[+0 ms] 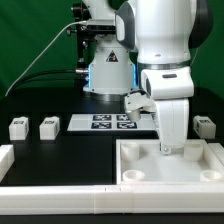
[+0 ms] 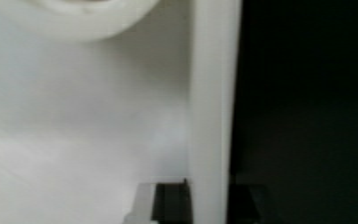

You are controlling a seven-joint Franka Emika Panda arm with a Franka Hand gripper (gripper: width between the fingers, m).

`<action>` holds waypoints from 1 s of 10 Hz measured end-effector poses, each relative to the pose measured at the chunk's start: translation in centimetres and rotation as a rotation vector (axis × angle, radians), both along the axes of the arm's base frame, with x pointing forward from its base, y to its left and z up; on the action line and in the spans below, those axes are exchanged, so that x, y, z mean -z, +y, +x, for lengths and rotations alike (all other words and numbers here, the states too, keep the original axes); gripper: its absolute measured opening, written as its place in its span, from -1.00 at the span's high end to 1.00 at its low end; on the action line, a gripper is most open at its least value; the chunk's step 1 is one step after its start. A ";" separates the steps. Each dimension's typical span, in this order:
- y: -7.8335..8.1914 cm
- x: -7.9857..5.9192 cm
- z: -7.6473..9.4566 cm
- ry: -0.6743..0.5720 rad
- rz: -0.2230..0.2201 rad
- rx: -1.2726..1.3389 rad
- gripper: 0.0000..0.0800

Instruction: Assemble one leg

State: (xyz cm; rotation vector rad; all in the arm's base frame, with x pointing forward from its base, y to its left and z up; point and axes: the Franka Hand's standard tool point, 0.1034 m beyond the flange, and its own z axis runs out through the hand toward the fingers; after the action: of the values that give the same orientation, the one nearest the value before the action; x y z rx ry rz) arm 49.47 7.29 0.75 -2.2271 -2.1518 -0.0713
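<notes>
Two legs (image 1: 17, 127) (image 1: 47, 127) stand on the black table at the exterior view's left, tags facing the camera. A third leg (image 1: 205, 126) stands at the right, and a white block that may be a fourth (image 1: 136, 103) sits behind the arm. My gripper (image 1: 170, 150) points straight down at the far wall of the large white tray-like piece (image 1: 140, 168). In the wrist view my dark fingertips (image 2: 169, 205) sit on either side of that thin white wall (image 2: 211, 120), closed against it. No leg is in the gripper.
The marker board (image 1: 108, 122) lies flat in the middle of the table, just behind the tray-like piece. A white rail (image 1: 60, 188) runs along the front edge with a raised end (image 1: 5, 155) at the left. The robot's base (image 1: 105, 70) stands behind.
</notes>
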 end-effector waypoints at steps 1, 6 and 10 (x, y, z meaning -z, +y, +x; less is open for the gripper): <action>0.0 0.0 0.0 -0.002 0.001 0.003 0.84; 0.1 -0.5 0.4 -0.011 0.000 0.048 -0.39; 0.3 -2.9 0.6 -0.041 -0.002 0.160 -0.62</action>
State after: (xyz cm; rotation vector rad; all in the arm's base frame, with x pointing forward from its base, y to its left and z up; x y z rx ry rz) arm 50.08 7.59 3.70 -2.4162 -1.9886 -0.1216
